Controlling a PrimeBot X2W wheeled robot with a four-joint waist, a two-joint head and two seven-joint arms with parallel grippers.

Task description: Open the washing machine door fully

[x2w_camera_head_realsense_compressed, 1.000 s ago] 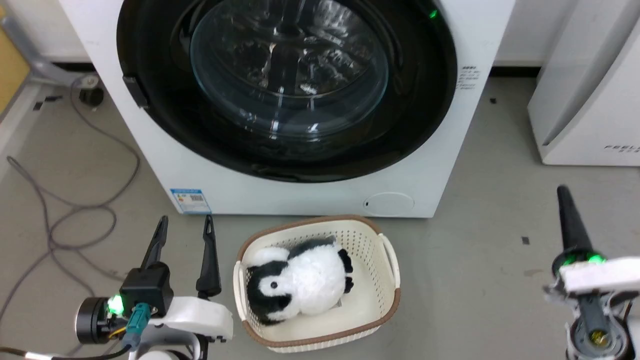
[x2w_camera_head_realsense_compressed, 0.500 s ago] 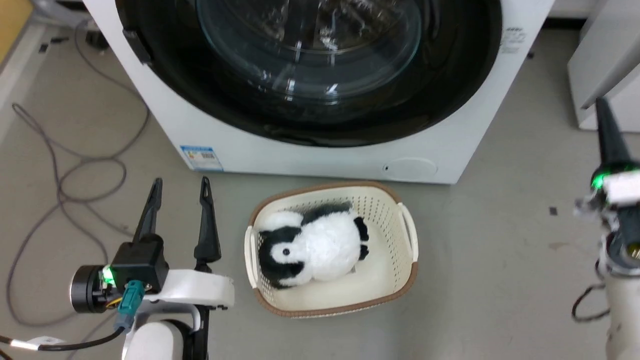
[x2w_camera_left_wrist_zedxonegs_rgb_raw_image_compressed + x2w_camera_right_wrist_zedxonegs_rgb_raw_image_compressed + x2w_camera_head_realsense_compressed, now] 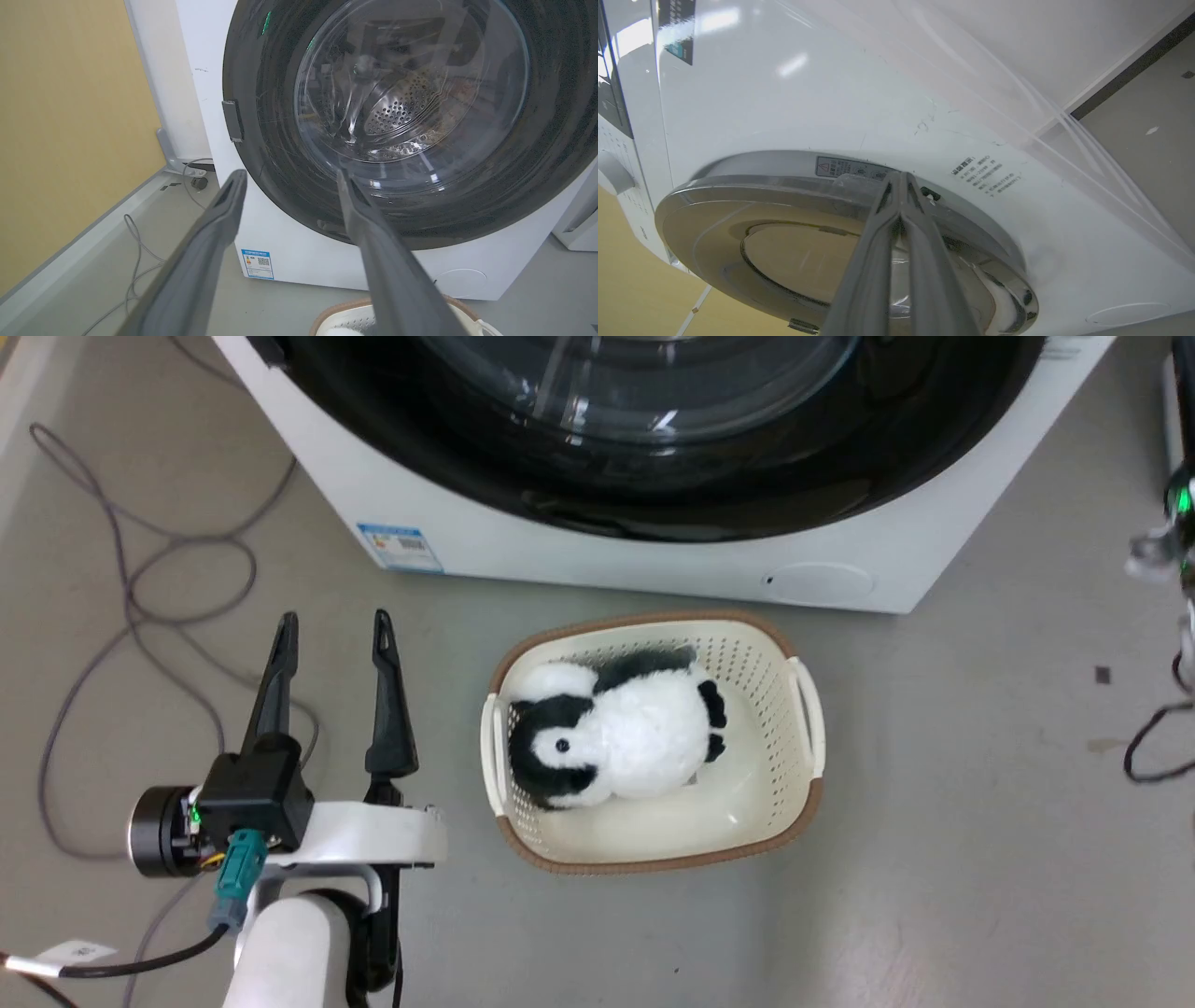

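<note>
The washing machine door (image 3: 402,121), a glossy black disc with a bulging glass bowl, lies against the white machine front (image 3: 299,256); its lower arc (image 3: 653,504) runs along the head view's top. My left gripper (image 3: 333,616) hovers high above the floor left of the basket, open and empty, its fingers (image 3: 224,219) pointing at the door's lower left. My right gripper (image 3: 901,176) is shut, fingers pressed together, the tip at the door's rim (image 3: 840,186) on its right side. At the head view's right edge it (image 3: 1182,420) is partly cut off.
A cream basket (image 3: 808,709) holding a black-and-white penguin plush (image 3: 625,737) sits on the floor just before the machine. Grey cables (image 3: 140,569) loop on the floor at left. A white appliance (image 3: 577,224) stands right of the machine, a yellow panel (image 3: 70,116) left.
The camera has shifted, so the machine slides up and right in the picture. My right gripper has moved toward the door's right rim. The left gripper stays open and about where it was.
</note>
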